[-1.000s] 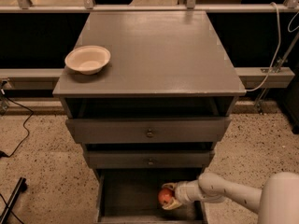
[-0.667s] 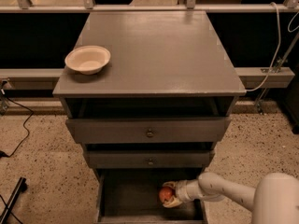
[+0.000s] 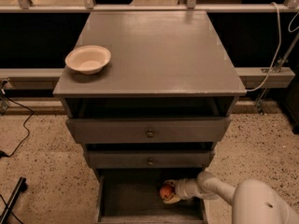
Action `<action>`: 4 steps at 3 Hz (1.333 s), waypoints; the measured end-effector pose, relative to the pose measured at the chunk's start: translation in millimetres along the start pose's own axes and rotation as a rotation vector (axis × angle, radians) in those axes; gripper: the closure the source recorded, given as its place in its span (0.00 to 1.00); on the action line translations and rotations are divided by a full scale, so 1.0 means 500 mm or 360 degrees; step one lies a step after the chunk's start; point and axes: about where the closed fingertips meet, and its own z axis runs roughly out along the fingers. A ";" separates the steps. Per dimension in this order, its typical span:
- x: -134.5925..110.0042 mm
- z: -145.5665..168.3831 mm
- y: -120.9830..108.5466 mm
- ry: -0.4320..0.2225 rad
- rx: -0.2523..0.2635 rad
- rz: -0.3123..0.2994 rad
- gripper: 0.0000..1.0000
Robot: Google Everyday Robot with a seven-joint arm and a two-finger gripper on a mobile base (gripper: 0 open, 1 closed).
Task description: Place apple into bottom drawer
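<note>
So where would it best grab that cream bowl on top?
Probably by the rim, from above: the bowl sits upright and open on the cabinet top, so its thin wall is easy to pinch. The gripper is down in the bottom drawer, at the apple.

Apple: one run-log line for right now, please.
stage: placing | gripper: inside bottom drawer, right side, shut on apple | apple: not yet released | cream bowl: on cabinet top, left edge

Dim overhead light, soft sheen on the tabletop (image 3: 154, 50), dark shadow inside the bottom drawer (image 3: 131, 197) where the gripper (image 3: 168, 192) clasps the apple (image 3: 165, 193).
</note>
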 end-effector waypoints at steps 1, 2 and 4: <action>0.013 0.000 -0.021 0.0007 0.0030 0.0000 0.85; 0.012 0.004 -0.019 0.0005 0.0026 0.0001 0.61; -0.019 -0.022 0.001 -0.0046 -0.0011 -0.0001 0.15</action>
